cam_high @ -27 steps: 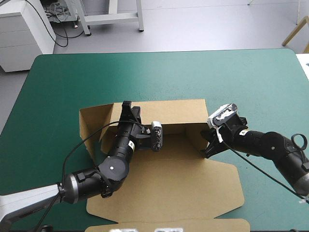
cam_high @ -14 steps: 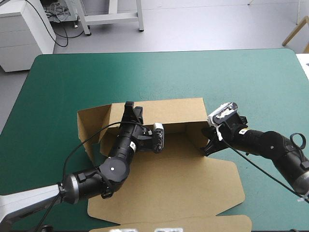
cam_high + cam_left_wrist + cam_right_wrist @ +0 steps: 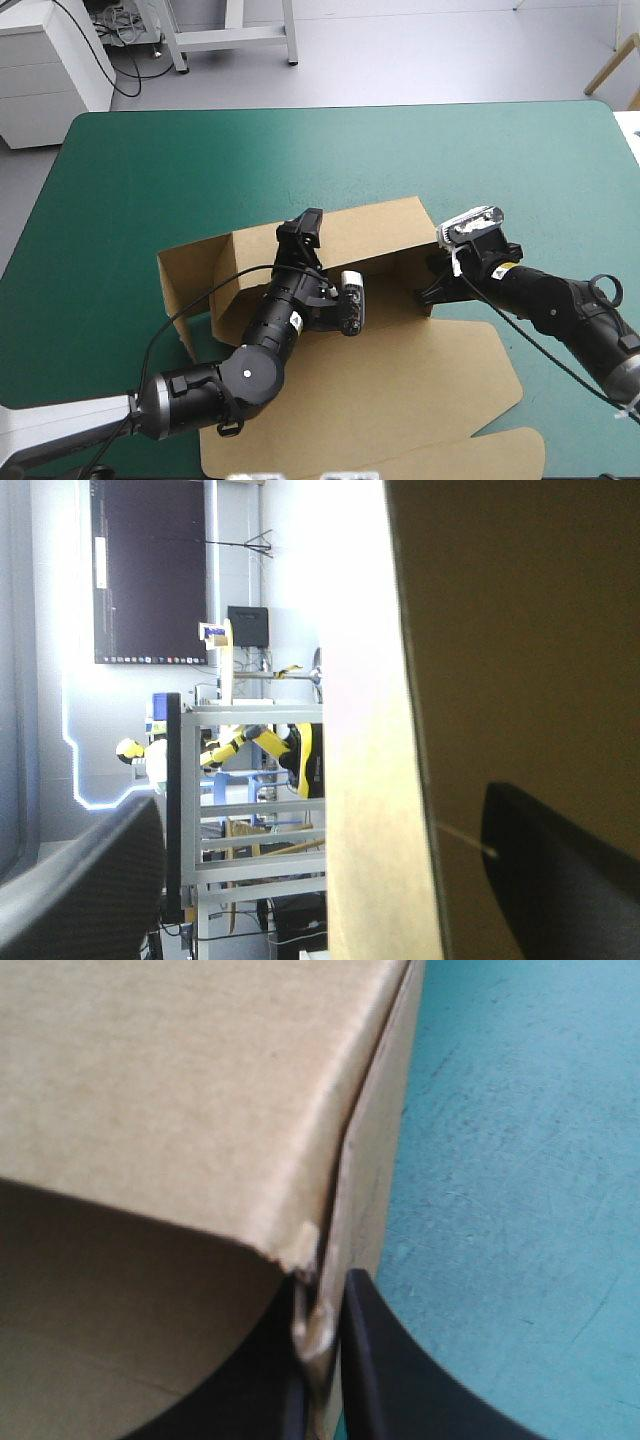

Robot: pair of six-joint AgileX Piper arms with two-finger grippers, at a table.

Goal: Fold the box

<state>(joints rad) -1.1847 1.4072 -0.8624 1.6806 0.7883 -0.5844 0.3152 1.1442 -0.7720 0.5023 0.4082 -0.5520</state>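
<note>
Right gripper point(image 3: 322, 1360) pinches box point(image 3: 420, 380) corner; left gripper point(image 3: 320, 815) gapes astride rear wall, gripping nothing. Risk: frayed corner tears, slips.

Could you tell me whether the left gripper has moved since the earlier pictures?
Yes, the left gripper has shifted rightward, away from the left edge of the table.

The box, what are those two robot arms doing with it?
The two arms are folding a brown box on the teal-green table. The left gripper is open, with its fingers on either side of the top edge of the raised back wall. The right gripper is shut on the box at its right-hand corner, pinching the board there. The rest of the board lies flat toward the table's near edge, so the box is only partly formed.
</note>
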